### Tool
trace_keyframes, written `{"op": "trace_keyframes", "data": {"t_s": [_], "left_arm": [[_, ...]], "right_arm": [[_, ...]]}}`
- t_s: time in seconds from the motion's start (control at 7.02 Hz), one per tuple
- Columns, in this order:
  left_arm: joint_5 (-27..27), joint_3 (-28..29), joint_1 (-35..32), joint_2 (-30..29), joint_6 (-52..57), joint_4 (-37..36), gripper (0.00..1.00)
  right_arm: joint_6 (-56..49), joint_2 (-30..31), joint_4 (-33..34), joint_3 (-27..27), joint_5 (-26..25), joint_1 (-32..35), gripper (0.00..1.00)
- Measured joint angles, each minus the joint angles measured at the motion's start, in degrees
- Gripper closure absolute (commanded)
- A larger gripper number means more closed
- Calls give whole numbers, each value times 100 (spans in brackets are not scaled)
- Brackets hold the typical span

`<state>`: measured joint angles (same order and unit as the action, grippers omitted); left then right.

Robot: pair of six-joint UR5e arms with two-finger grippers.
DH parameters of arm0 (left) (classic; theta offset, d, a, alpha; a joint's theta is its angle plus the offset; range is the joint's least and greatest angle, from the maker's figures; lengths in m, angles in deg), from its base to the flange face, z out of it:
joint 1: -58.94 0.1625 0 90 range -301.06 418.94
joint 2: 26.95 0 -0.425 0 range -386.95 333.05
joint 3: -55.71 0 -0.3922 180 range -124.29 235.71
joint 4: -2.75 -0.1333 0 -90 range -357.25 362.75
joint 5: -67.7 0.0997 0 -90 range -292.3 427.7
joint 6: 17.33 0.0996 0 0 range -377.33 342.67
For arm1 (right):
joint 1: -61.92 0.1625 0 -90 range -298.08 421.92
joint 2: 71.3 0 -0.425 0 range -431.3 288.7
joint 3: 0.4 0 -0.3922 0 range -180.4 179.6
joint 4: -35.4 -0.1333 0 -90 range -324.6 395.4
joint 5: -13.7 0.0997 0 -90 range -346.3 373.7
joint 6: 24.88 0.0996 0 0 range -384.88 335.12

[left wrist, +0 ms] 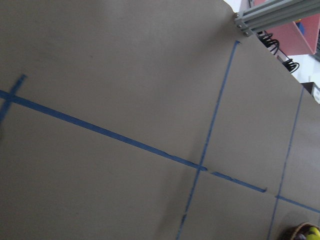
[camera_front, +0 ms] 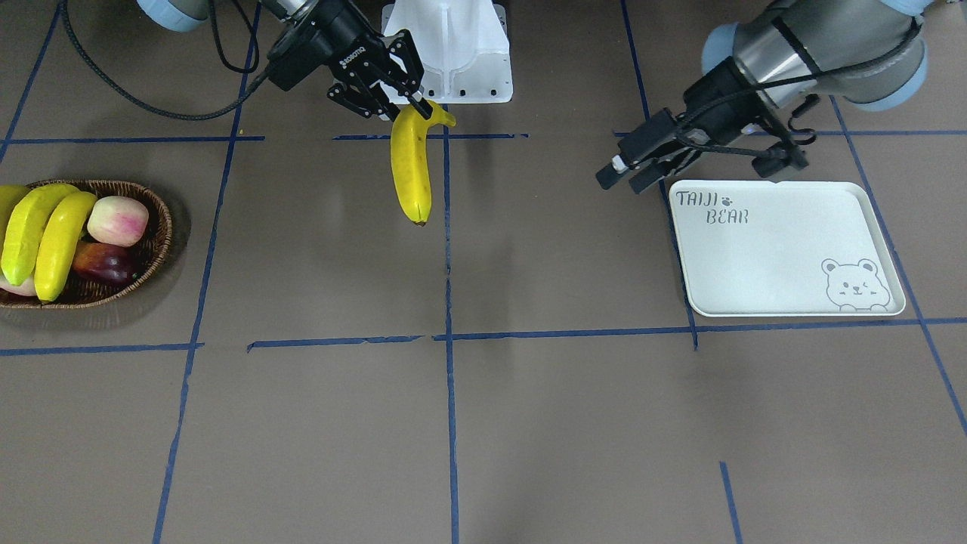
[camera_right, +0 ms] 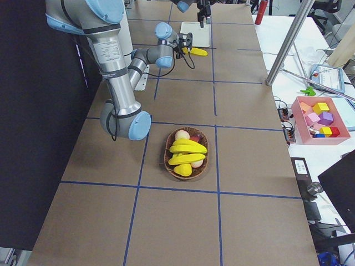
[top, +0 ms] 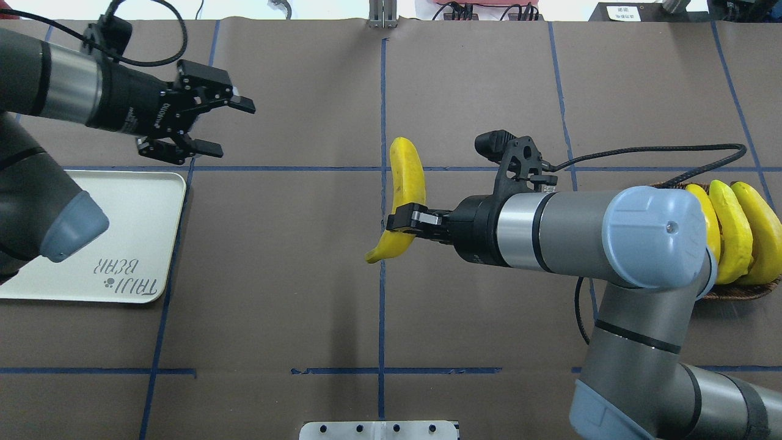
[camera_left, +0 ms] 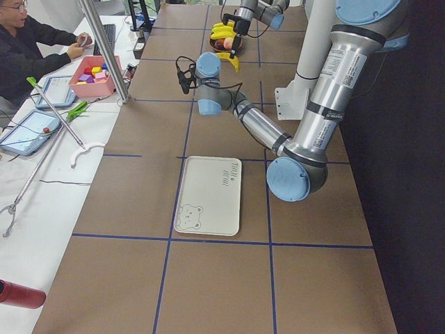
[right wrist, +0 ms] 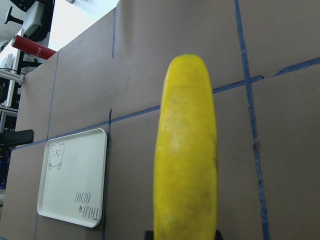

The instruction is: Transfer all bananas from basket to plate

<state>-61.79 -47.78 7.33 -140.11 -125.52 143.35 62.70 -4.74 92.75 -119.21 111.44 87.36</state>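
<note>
The right hand point(top: 404, 223) is clamped on one banana point(top: 408, 180) near its stem end and holds it above the middle of the tabletop point(top: 275, 275), well apart from both basket point(camera_front: 155, 227) and plate point(camera_front: 786, 249). In the basket lie more bananas point(camera_front: 45, 234). The left hand point(top: 235, 126), fingers apart and empty, hovers near the plate's lettered corner.

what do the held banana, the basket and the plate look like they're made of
The held banana: probably plastic, since the skin is evenly yellow and smooth with a dull sheen and faint scuffs. The basket: dark brown woven wicker, or a look-alike; the weave shows along its wall. The plate: likely plastic or melamine, a smooth matte off-white surface with printed grey lettering and a bear.
</note>
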Motion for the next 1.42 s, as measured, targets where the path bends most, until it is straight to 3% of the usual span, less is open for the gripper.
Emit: {"op": "trace_keyframes", "data": {"t_s": [0.28,0.85,1.42], "left_arm": [[191,161,303,-481,-246,19,4],[1054,222,1187,-866,-255,44,4],[1151,193,1483,-915,-253,78,8]], "right_arm": [[-27,-101,-168,27,-26,-239,97],[-28,-137,-535,58,-36,-421,97],[-1,-192,-567,59,-44,-426,97]]}}
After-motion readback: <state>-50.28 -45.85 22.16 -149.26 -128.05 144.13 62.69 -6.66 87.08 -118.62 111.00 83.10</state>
